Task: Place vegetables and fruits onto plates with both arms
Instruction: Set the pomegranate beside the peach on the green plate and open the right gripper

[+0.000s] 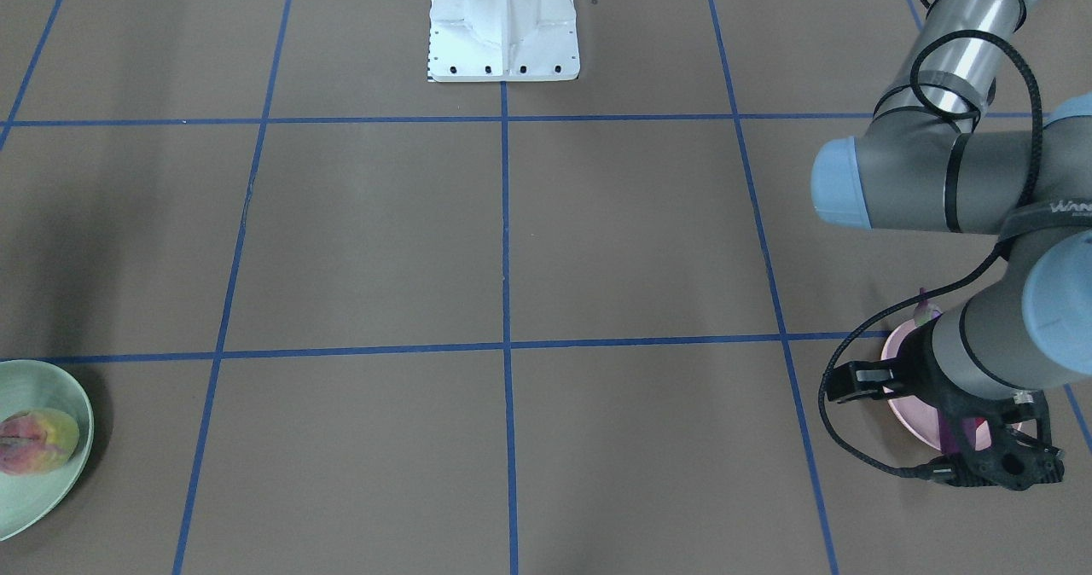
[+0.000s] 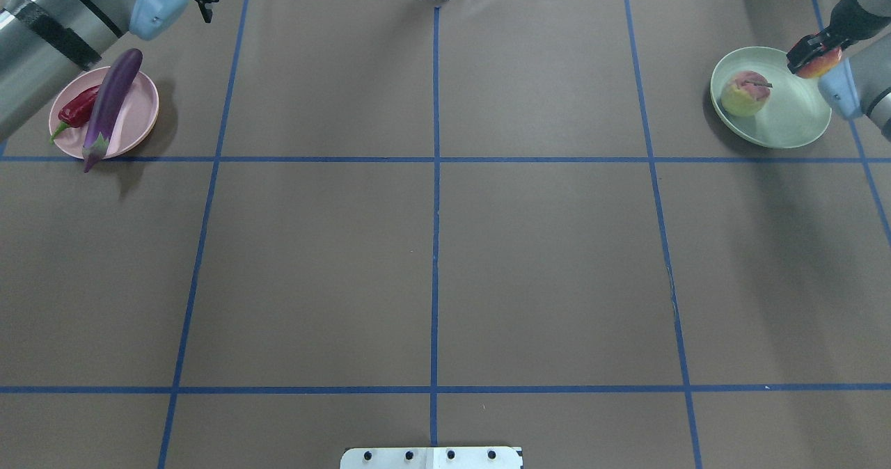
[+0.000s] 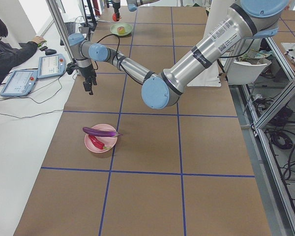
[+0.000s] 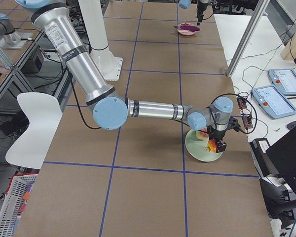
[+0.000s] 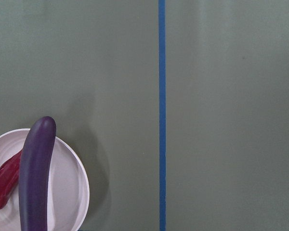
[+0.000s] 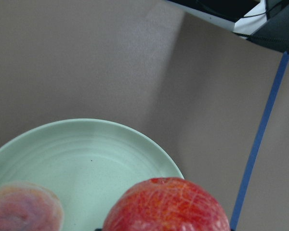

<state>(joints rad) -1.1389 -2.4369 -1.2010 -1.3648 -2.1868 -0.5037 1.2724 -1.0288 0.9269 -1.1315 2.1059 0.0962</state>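
Seen from the overhead camera, the brown table [image 2: 445, 260] crossed by blue tape lines fills the view, with the left arm [image 2: 49, 30] entering at 10 o'clock and the right arm [image 2: 866, 86] at 2 o'clock. The pink plate [image 2: 139, 100] sits at the table's 10 o'clock, the green plate [image 2: 793, 117] at its 2 o'clock, well apart. The eggplant [image 2: 111, 100] lies across the pink plate, cap end past the rim at 7 o'clock. The left gripper [image 3: 89, 88] hangs above the table off that plate's 1 o'clock side; its jaws stand wide open. The right gripper [image 2: 807, 50] is clamped on the round red fruit [image 2: 820, 64], held above the green plate's 2 o'clock rim. The peach [image 2: 743, 94] rests on that plate toward 9 o'clock. The chili [image 2: 78, 107] lies on the pink plate, touching the eggplant's 9 o'clock side
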